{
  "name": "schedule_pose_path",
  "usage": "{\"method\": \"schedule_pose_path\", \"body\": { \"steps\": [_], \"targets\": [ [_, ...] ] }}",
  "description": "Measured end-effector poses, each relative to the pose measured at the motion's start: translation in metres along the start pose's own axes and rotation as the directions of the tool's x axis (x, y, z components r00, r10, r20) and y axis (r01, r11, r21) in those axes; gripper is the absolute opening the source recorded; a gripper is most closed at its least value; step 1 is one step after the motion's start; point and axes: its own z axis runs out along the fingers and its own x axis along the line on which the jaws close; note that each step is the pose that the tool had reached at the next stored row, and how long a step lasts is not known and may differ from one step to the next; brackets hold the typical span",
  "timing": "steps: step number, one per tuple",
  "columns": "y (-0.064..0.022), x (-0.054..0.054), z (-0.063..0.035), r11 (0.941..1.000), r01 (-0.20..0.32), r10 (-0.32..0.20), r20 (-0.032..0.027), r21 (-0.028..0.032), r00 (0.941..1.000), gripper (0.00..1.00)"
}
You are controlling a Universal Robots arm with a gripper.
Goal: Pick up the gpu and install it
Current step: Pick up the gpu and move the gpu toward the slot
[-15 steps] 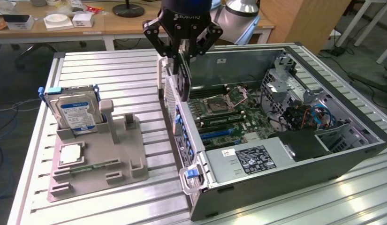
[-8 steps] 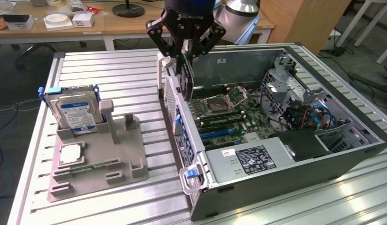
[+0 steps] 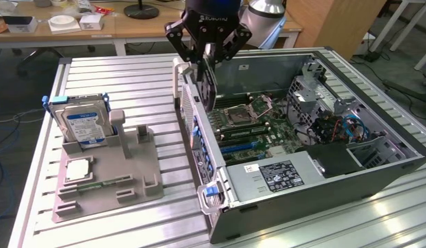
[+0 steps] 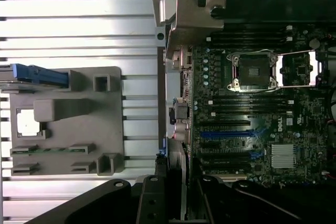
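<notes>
One gripper: clamped on the gpu
gpu: hanging on edge — over the open case, by its rear wall, above the motherboard
tray: hard drive standing in it

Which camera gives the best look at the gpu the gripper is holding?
The exterior view: the gpu hangs from the gripper above the open computer case, with its dark flat side and full length visible. The wrist view shows the gpu only edge-on, as a thin strip.
</notes>
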Motion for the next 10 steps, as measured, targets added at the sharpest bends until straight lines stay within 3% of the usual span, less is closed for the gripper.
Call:
{"method": "schedule_pose_path", "body": {
  "steps": [10],
  "targets": [
    [0.0004, -0.014, 0.0002, 1.0000, 0.000, 0.000, -0.0024, 0.0001, 1.0000, 0.27]
  ]
}}
